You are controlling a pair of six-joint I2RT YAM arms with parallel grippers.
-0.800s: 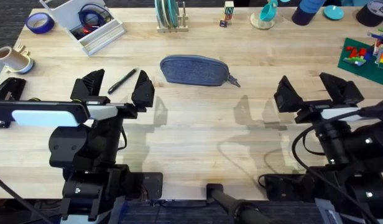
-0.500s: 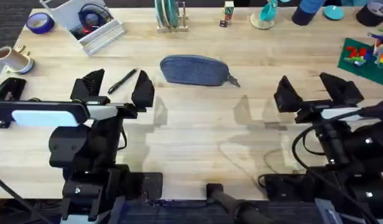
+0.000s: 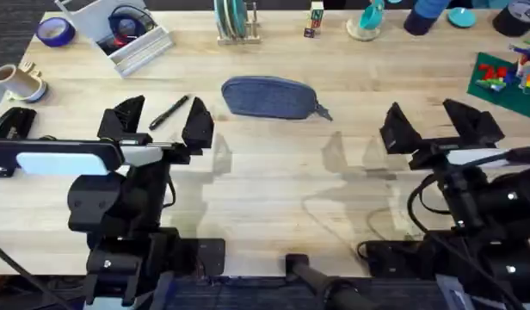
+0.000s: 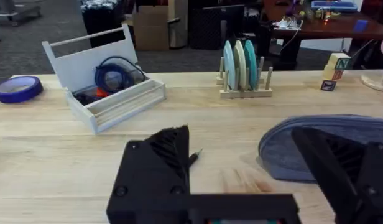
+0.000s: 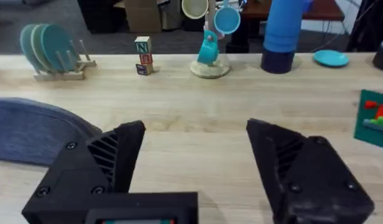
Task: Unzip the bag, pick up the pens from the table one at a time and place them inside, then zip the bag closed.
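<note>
Lying zipped on the table [image 3: 274,181], the bag [image 3: 269,96] sits centre-back in the overhead view, pull tab toward the right; pen [image 3: 169,112] rests diagonally just left of it, apart from the bag. Left gripper [image 3: 157,125] hovers with fingers spread wide, pen between them from above, nothing held. Right gripper [image 3: 437,127] also released, well right of the bag. Left wrist view: left gripper [image 4: 253,168] agape, pen [image 4: 193,156] tip peeking past one finger, bag [image 4: 316,149] partly behind the other. Right wrist view: right gripper [image 5: 198,162] parted, empty; bag [image 5: 36,130] end at the side
</note>
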